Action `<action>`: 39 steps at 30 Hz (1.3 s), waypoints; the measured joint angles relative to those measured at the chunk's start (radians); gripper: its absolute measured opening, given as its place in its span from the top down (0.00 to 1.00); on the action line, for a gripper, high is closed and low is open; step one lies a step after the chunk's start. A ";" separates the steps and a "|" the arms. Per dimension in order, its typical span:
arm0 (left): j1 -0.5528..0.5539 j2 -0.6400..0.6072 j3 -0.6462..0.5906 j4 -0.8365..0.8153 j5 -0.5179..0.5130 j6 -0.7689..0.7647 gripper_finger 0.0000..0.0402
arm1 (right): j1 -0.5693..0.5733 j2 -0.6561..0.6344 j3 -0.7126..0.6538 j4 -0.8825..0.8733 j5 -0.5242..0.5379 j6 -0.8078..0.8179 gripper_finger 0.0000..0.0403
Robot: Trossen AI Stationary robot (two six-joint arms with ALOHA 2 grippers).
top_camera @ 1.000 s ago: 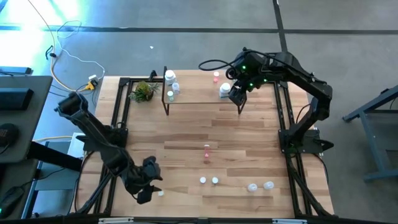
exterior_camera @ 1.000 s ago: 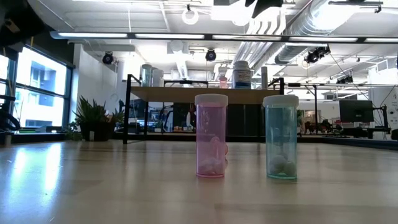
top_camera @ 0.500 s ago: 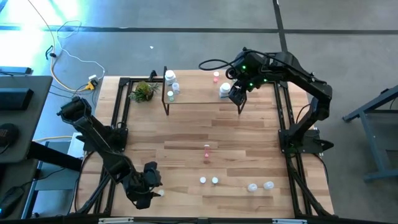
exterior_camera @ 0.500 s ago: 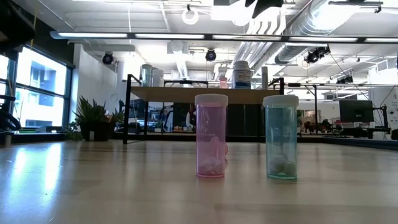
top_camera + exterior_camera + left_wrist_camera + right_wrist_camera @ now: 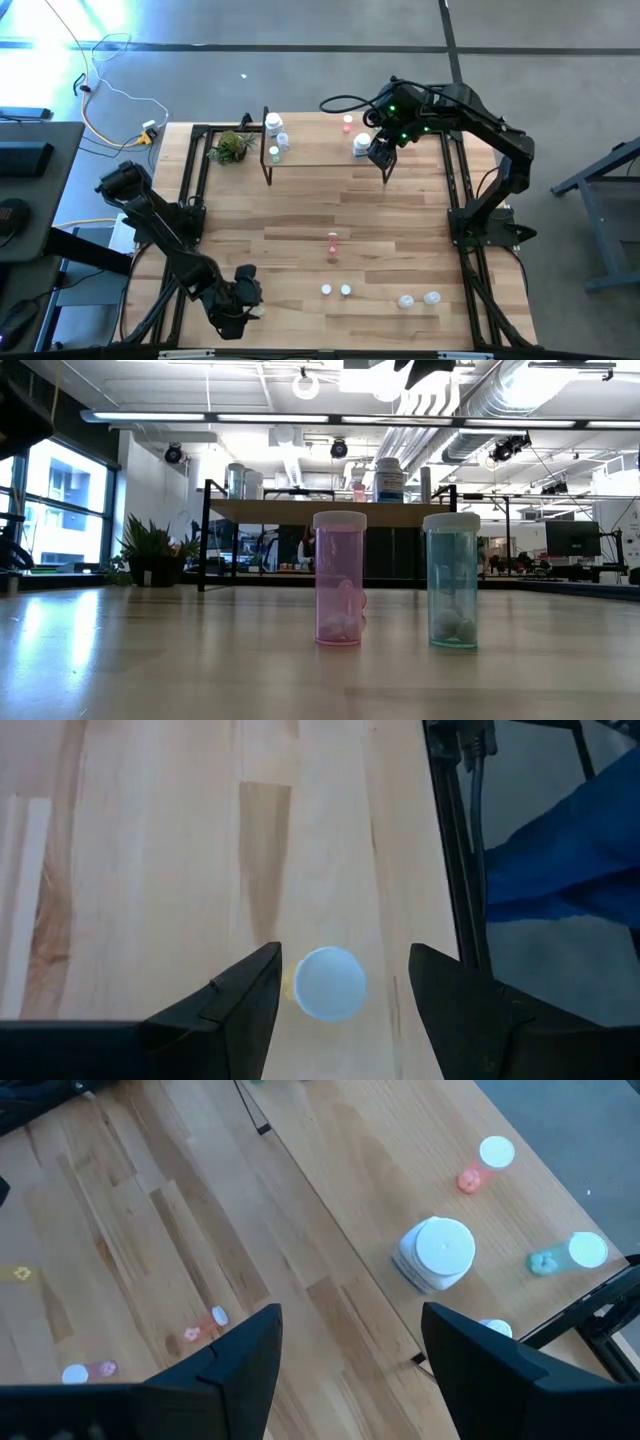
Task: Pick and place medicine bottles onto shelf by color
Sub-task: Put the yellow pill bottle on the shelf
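Biggest risk: knocking the small yellow bottle (image 5: 325, 984) flat or rolling it off the near-left part of the table (image 5: 300, 215), since it stands close to the table's edge rail and sits between the left gripper's (image 5: 243, 300) spread fingers, not yet pinched; an off-centre closure would probably push rather than grasp. Second risk, on the shelf (image 5: 320, 150): brushing the large white bottle (image 5: 437, 1252) or its small neighbours, a pink one (image 5: 484, 1162) and a green one (image 5: 565, 1255), given how closely the right gripper (image 5: 381, 152) hangs over that end. Also possible: sorting errors, with colours hard to judge through white caps from above. Left arm folded low, reaching along the table's left side toward the near-left corner, wrist pointing down, jaws released and straddling the yellow bottle without visible contact. Right arm arched over from the right rail to the shelf's right end, wrist tilted down, jaws wide apart and holding nothing. Elsewhere on the tabletop: a pink bottle (image 5: 339, 578) and a teal one (image 5: 451, 580) upright side by side near the front, a further pink bottle (image 5: 332, 243) mid-table, and two pale bottles (image 5: 419, 298) toward the near right. Several bottles already on the shelf's left end (image 5: 275, 137), beside a green plant (image 5: 232, 147).
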 joint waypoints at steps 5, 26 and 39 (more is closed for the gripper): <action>0.000 0.023 0.000 0.000 0.004 -0.009 0.48 | 0.000 0.000 0.000 0.000 0.000 0.000 0.42; 0.001 0.098 0.000 0.026 -0.004 -0.035 0.57 | 0.000 0.000 -0.001 0.000 0.000 0.000 0.42; 0.030 0.096 0.000 0.030 0.047 -0.044 0.75 | 0.000 0.000 -0.001 0.000 0.000 0.011 0.42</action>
